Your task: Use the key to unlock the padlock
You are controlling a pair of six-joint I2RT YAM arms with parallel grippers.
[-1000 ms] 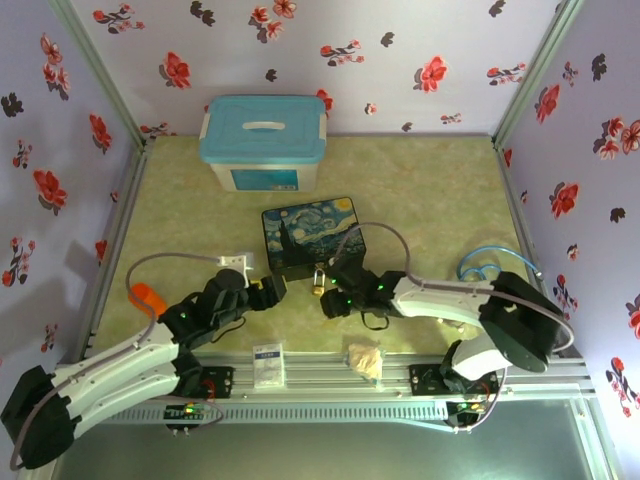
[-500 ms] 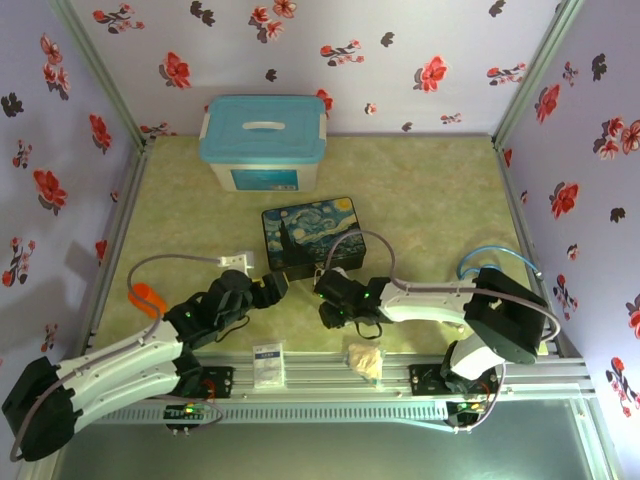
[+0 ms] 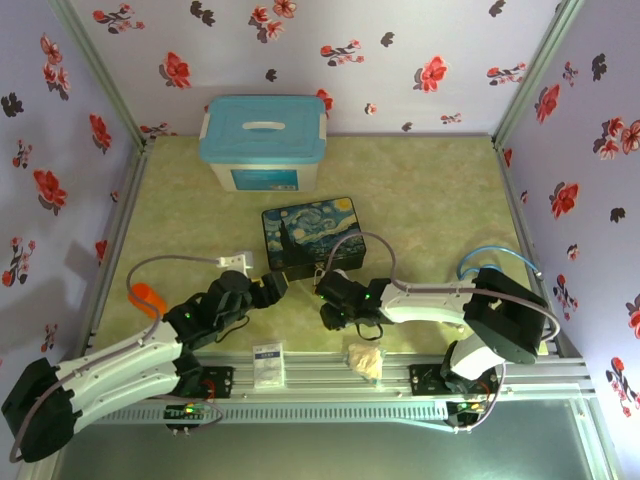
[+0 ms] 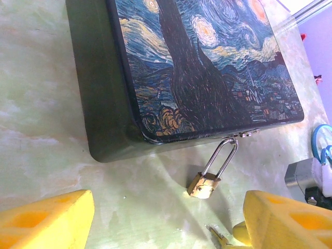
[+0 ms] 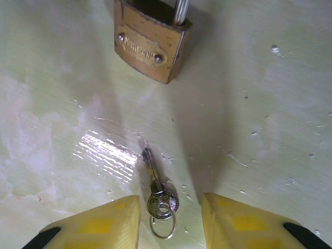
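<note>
My right pincer (image 5: 169, 220) has slid down and toward the front of the table, away from the painted box's corner, and its fingers have drawn closer together. They stand apart on either side of the key (image 5: 158, 193), which lies flat on the table (image 5: 270, 129) at bottom centre of the right wrist view (neither pad seems to touch it). The brass padlock (image 5: 151, 45) sits at top, its shackle hooked to the Starry Night box (image 4: 207, 67). My left pincer (image 4: 166, 220) gapes wide, empty.

Green marbled table (image 3: 420, 200): blue-lidded tub (image 3: 263, 145), painted box (image 3: 313, 238), padlock (image 5: 150, 44), key (image 5: 155, 184).
</note>
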